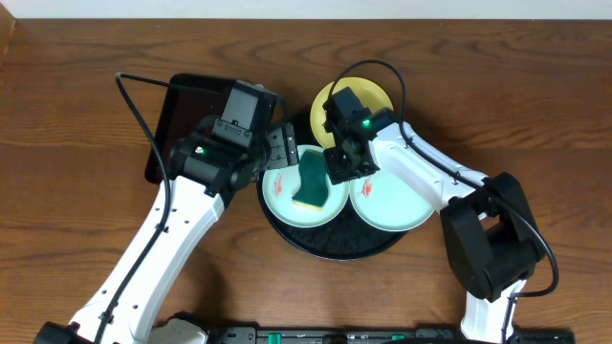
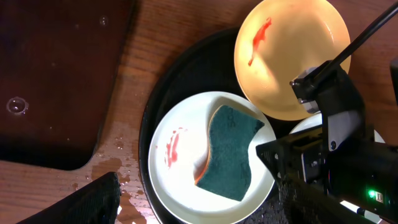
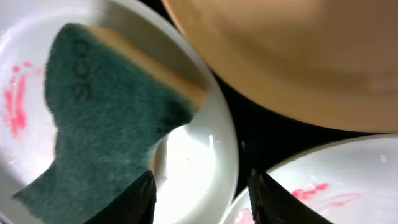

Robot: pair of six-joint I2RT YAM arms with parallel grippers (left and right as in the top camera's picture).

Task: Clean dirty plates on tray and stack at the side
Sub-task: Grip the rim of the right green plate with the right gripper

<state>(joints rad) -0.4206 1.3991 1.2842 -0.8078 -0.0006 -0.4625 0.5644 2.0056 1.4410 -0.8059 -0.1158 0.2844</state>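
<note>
The round black tray (image 1: 335,247) holds three plates. The yellow plate (image 1: 368,94) is at the back and has a red smear in the left wrist view (image 2: 280,68). A mint plate (image 1: 283,203) at the left carries a green sponge (image 1: 313,182) and a red smear. The second mint plate (image 1: 397,205) at the right is smeared too. My left gripper (image 1: 279,148) hovers open over the left plate (image 2: 180,186), fingers wide apart (image 2: 199,211). My right gripper (image 1: 346,167) is open and empty (image 3: 202,202), straddling the left plate's right rim (image 3: 199,155) beside the sponge (image 3: 99,124).
A rectangular black tray (image 1: 186,115) lies at the back left, next to the round tray. Water drops wet the table between them (image 2: 118,162). The right arm's cable arches over the yellow plate.
</note>
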